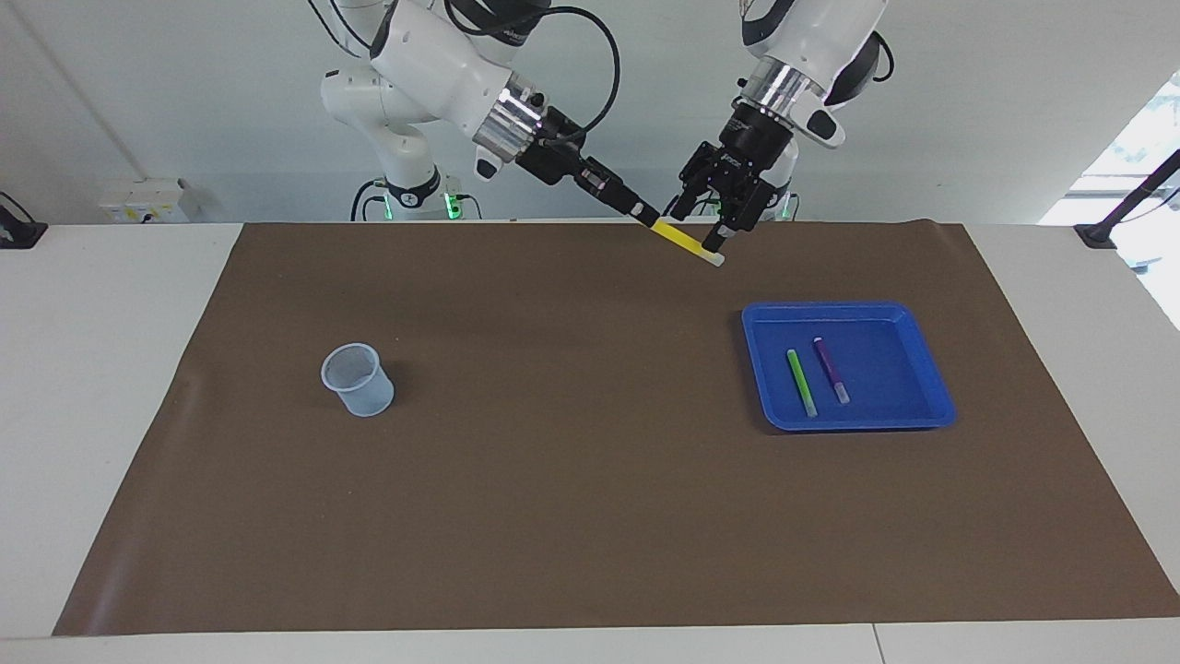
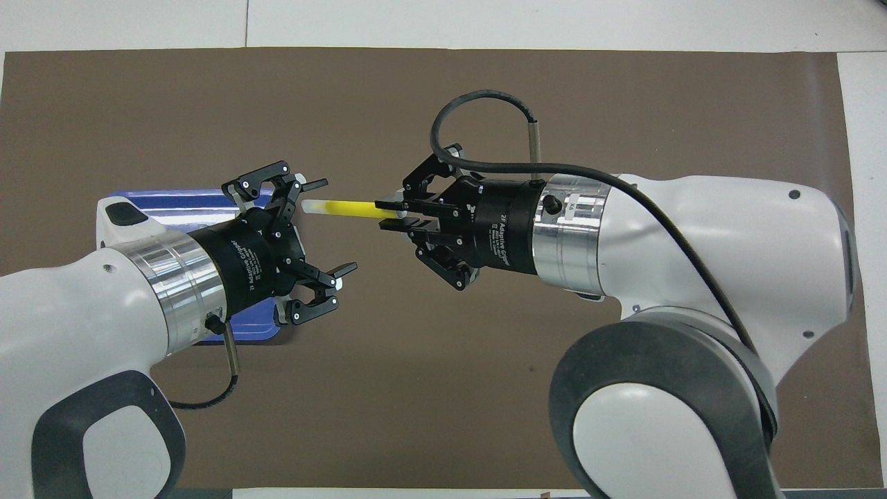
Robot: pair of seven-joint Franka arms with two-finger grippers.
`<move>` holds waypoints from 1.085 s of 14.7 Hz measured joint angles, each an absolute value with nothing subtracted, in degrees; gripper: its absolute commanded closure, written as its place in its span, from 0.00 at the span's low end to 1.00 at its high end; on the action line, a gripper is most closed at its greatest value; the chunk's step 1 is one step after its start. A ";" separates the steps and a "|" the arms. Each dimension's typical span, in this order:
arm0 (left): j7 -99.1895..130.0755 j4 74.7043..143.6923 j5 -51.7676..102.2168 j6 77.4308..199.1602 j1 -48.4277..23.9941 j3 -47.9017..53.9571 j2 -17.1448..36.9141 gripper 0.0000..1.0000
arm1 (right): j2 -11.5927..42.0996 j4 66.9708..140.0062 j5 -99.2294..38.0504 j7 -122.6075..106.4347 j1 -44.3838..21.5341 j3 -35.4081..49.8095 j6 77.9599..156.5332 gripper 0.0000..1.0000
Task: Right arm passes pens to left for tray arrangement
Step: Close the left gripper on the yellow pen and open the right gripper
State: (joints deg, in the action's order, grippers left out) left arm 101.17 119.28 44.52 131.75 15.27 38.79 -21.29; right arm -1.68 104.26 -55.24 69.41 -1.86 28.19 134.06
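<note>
Up in the air at the robots' edge of the brown mat [image 1: 590,516], the right pincer [image 1: 645,215] gripped the yellow pen [image 1: 687,243] by one end, pointing it toward four o'clock in the facing view. The pen's pale tip reached in between the spread fingers of the left pincer [image 1: 696,227], which stood open around it without closing. Farther out on the surface, toward the left arm's end, sat the blue tray [image 1: 926,364], at about four o'clock from the pincers. Inside it lay the green pen [image 1: 801,382] and the purple pen [image 1: 831,369], side by side, slightly apart. Toward the right arm's end stood a pale mesh cup [image 1: 357,379], upright, well apart from the tray.
</note>
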 measured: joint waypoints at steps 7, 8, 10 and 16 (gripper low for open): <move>101.12 119.18 44.52 134.21 15.24 38.86 -20.13 0.10 | -1.61 104.37 -55.24 70.40 -1.88 30.58 136.16 1.00; 101.05 119.18 44.52 134.25 15.24 38.86 -20.09 0.14 | -1.61 104.38 -55.24 70.42 -1.88 30.77 136.33 1.00; 100.83 119.18 44.52 134.25 15.23 38.90 -19.96 0.14 | -1.59 104.38 -55.24 70.42 -1.87 30.79 136.36 1.00; 99.85 118.23 44.52 132.31 15.20 38.96 -19.95 0.19 | -1.50 104.38 -55.24 70.42 -1.87 30.79 136.37 1.00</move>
